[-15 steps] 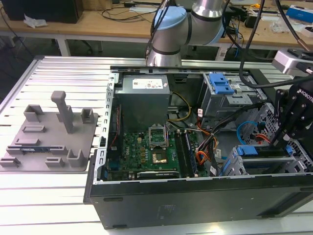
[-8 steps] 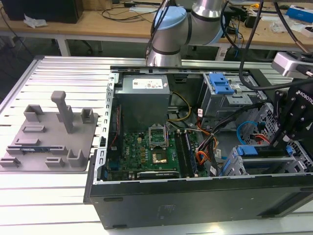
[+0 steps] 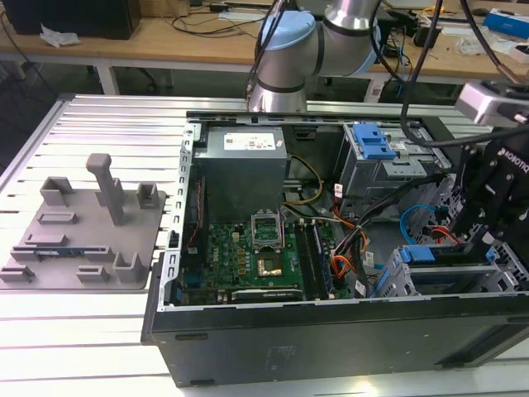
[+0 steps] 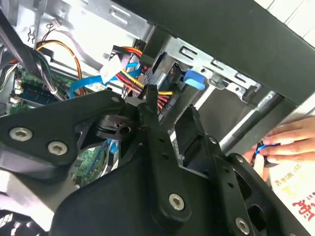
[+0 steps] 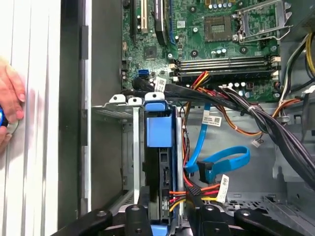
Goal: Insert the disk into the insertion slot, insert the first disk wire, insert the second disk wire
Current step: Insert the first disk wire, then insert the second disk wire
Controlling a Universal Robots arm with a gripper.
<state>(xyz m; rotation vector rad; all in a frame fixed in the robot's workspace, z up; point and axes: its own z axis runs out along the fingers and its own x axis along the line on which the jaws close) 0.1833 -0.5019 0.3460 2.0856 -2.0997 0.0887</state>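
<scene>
The disk (image 5: 160, 142), in its bright blue frame, sits inside the insertion slot (image 5: 114, 112) of the light-grey drive cage; in the exterior view its blue frame (image 3: 419, 254) shows at the case's right end. My gripper (image 5: 169, 195) hovers over the disk's connector end, fingers apart on either side of it. A bundle of red, yellow and black wires (image 5: 183, 192) crosses between the fingers, with a black connector (image 5: 192, 189) at one fingertip. A blue flat wire (image 5: 224, 158) lies loose beside the cage. In the second wrist view the gripper (image 4: 170, 103) is at the wires (image 4: 132, 73).
A taller grey cage with a blue latch (image 3: 372, 142) stands behind the gripper (image 3: 489, 219). Thick black cable bundles (image 5: 256, 118) cross the case beside the motherboard (image 3: 256, 256). A person's hand (image 5: 10, 98) rests outside the case wall. A grey fixture plate (image 3: 83, 227) lies at the exterior view's left.
</scene>
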